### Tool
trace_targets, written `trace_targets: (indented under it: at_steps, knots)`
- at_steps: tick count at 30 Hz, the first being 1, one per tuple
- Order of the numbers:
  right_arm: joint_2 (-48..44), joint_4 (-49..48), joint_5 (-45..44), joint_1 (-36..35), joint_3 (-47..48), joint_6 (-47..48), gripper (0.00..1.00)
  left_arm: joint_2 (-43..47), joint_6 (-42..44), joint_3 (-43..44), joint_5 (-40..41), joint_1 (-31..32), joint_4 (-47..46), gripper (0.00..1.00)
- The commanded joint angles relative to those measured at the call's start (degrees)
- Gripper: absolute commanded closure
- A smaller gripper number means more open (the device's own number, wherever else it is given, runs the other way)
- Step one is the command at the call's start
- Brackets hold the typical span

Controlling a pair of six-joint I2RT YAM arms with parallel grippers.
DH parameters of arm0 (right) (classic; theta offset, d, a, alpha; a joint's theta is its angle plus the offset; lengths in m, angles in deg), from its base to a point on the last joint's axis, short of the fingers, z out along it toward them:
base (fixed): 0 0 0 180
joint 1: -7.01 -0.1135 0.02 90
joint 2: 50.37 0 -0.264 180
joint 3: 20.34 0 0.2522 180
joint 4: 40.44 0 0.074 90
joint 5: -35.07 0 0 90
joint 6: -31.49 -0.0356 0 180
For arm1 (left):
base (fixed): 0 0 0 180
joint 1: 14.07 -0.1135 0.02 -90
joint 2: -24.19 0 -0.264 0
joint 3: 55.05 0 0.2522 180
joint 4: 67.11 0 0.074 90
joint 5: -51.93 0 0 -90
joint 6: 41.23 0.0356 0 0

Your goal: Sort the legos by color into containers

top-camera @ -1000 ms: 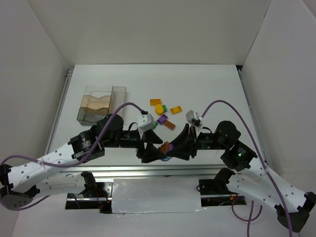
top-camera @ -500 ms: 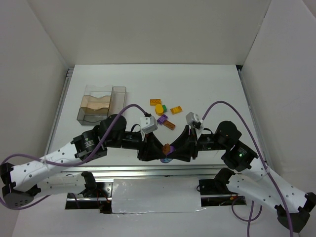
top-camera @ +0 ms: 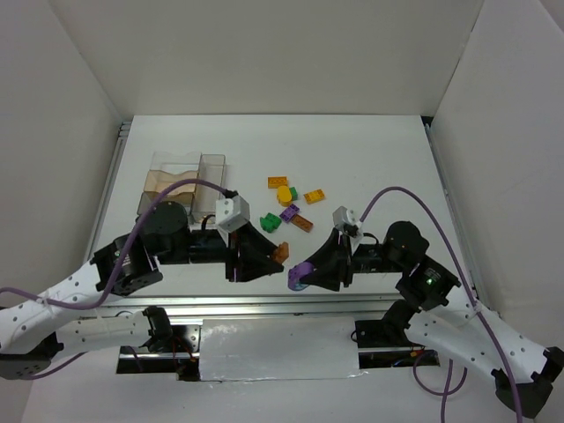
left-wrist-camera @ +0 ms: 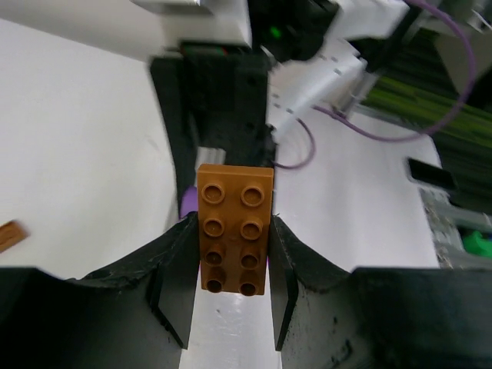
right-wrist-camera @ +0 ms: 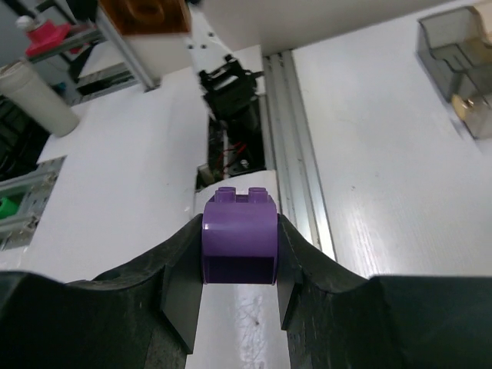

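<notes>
The orange brick [left-wrist-camera: 234, 227], a two-by-four with all eight studs showing, is pinched along its long sides in the left hand [left-wrist-camera: 233, 257]. That puts it low in the middle of the top view. Just to the right of it is the purple brick [right-wrist-camera: 239, 234], a rounded one with two studs on top, and the right hand [right-wrist-camera: 239, 257] is clamped tight on that. The two hands point at each other, tips close but not touching.

The loose legos [top-camera: 284, 194] sit in a small bunch near the centre of the worktop [top-camera: 370, 159], above the hands in the frame. I count two orange, a yellow, a purple, two green and a flat brownish-orange one.

The containers [top-camera: 181, 185] are at the upper left of the worktop, off to the left of the bunch. They're smoky clear bins joined side by side, wide one on the left, narrow one on the right. There's a tan wavy shape in the wide one, but I can't tell what it is.

The worktop is plain white, with white walls [top-camera: 264, 53] on the left, back and right. A metal rail [top-camera: 264, 304] runs along the near edge, and purple cables [top-camera: 397, 189] loop off both arms.
</notes>
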Motion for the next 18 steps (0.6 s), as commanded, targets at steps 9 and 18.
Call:
trace_targets:
  at_steps: [9,18]
  knots:
    - [5.14,-4.17,-29.75,0.24,-1.35,-8.42,1.00,-6.16,-9.83,21.06,54.46,-5.46,26.92,1.00]
    - [18.25,-5.49,-38.47,0.15,5.24,-16.23,1.00,-15.71,-17.13,19.14,49.46,-45.37,32.05,1.00]
